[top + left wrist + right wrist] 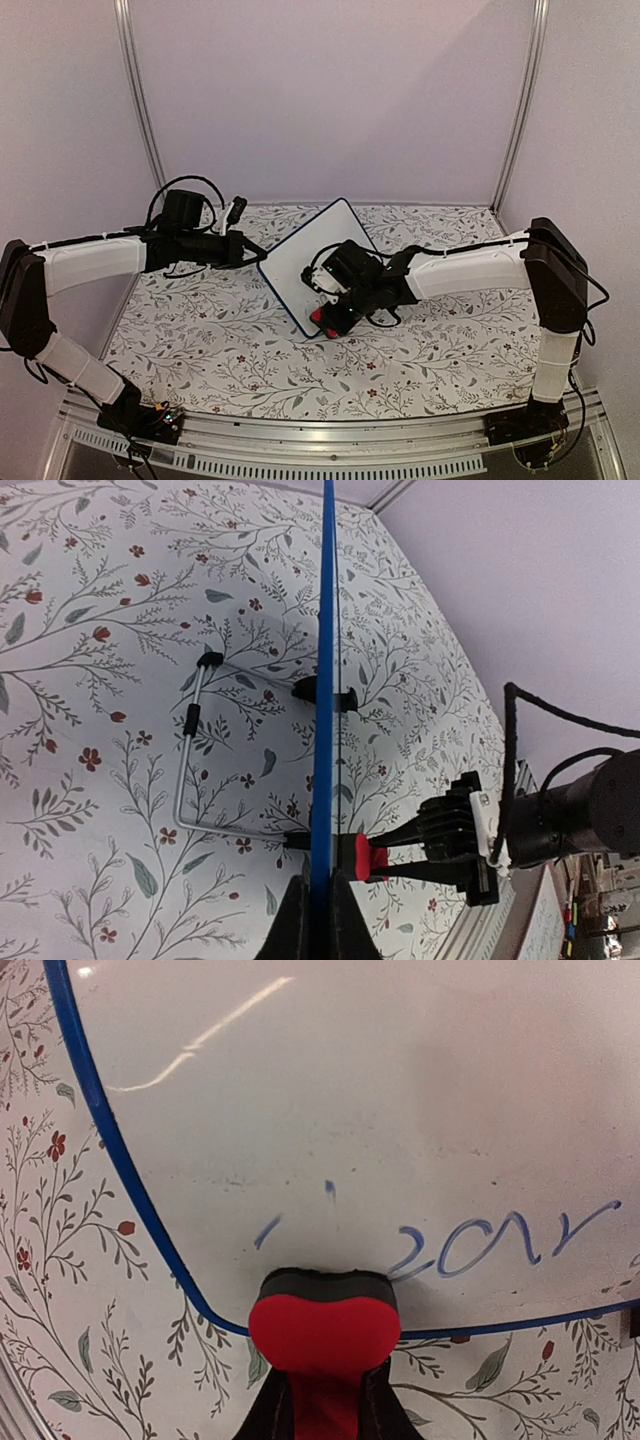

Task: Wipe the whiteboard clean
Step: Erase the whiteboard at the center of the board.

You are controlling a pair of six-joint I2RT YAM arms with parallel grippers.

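The small rectangular white whiteboard with rounded corners and a thin dark blue frame (305, 262) is seen at the middle of the table covered in a white floral-patterned cloth (220, 350), turned cornerwise to the arms.

In the left wrist view the board is seen edge-on (325, 630). 2 small black feet (305, 690) are shown on its edge, and a bent metal wire stand with black tips (190, 770) is seen on the side facing away from the eraser.

The left gripper (258, 256) is clamped tight on the board's left edge, with its 2 fingers (295, 925) pressed against either face of the frame.

The right gripper (335, 312) is closed narrowly on a small red eraser block with a dark pad (322, 1330), which is held against the board's writing face near the lower edge of the frame.

Blue handwritten marks (480, 1245) are seen just beside the eraser, with faint smudges above them. The upper part of the surface is shown white and glossy.
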